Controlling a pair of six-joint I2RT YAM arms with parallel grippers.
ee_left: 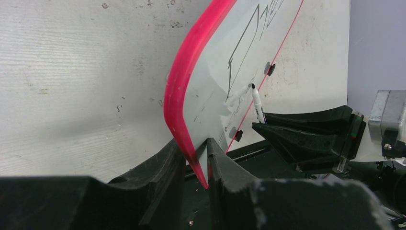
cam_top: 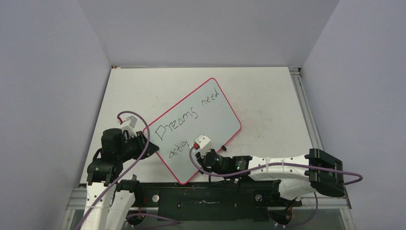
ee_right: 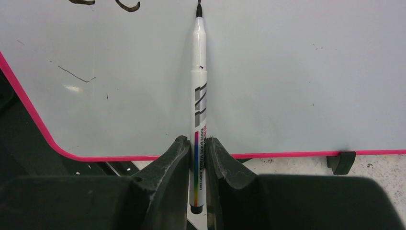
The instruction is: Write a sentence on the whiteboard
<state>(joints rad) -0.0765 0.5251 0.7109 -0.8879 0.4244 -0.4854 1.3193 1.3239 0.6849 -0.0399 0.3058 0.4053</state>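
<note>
Right claw [ee_right: 197,146] pinches a marker [ee_right: 199,86], tip on the whiteboard [cam_top: 225,120]; left claw [ee_left: 195,151] pinches its rim on the counter [cam_top: 268,96]. We read "Dreams need" plus one word below; the sentence [cam_top: 178,124] seems unfinished.

White whiteboard [cam_top: 221,119] with pink-red rim, black sentence [cam_top: 177,122], white marker [ee_right: 197,72] with rainbow-striped label

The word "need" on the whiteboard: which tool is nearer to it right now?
Right. The right tool, holding the marker, is at the row beneath it; the left tool clamps the whiteboard corner beyond "Dreams".
</note>
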